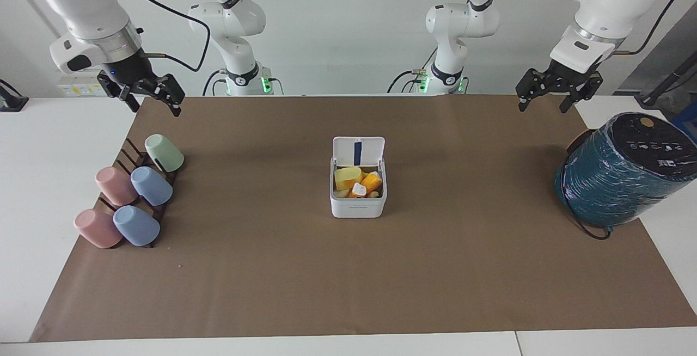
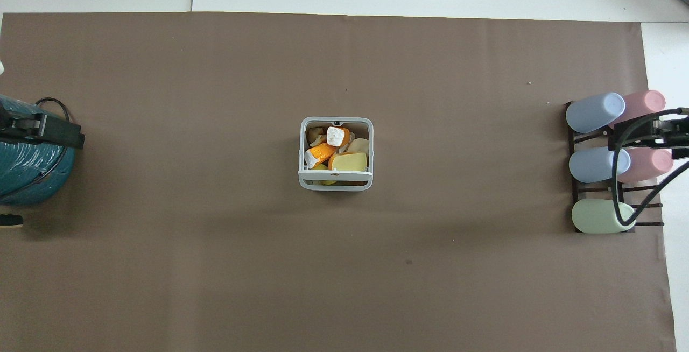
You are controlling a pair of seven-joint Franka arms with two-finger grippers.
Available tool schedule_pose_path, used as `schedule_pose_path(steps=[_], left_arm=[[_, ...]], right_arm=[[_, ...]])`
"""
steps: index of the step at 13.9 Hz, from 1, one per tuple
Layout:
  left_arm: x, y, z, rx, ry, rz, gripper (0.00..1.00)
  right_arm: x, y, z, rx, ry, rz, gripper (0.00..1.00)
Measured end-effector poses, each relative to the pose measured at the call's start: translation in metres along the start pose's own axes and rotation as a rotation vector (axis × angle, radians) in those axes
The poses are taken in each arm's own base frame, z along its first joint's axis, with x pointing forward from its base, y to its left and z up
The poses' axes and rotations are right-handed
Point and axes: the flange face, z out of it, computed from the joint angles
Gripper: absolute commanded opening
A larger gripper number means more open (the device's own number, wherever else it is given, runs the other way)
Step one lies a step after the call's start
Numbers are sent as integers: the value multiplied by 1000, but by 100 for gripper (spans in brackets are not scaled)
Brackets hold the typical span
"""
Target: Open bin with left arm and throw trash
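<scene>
The bin (image 1: 358, 192) sits mid-tabletop, lid up, trash (image 1: 356, 180) inside. Both hands, left hand (image 1: 546, 96) and right hand (image 1: 147, 96), hang spread and empty over the table's two side ends; best they retreat without clipping the cups (image 1: 130, 195).

The bin (image 1: 358, 203) (image 2: 335, 181) is a small white square box with rounded corners, standing at the middle of the brown mat, well apart from everything else. Its hinged lid (image 1: 359, 152) stands upright on the side nearer the robots, a dark stripe down its inner face. The trash (image 1: 359, 182) (image 2: 336, 150) lies inside, filling it: orange lumps with white faces and a larger pale yellow piece, pressed against one another below the rim.
</scene>
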Motion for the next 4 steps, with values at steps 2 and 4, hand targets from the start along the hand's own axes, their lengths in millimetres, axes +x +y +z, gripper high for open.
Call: schedule_pose_path(steps=[2, 4], left_arm=[[0, 1, 0, 0, 0, 1, 100], [0, 2, 0, 0, 0, 3, 100]], right_arm=[[-1, -1, 0, 0, -4, -1, 100], [-1, -1, 0, 0, -5, -1, 100]])
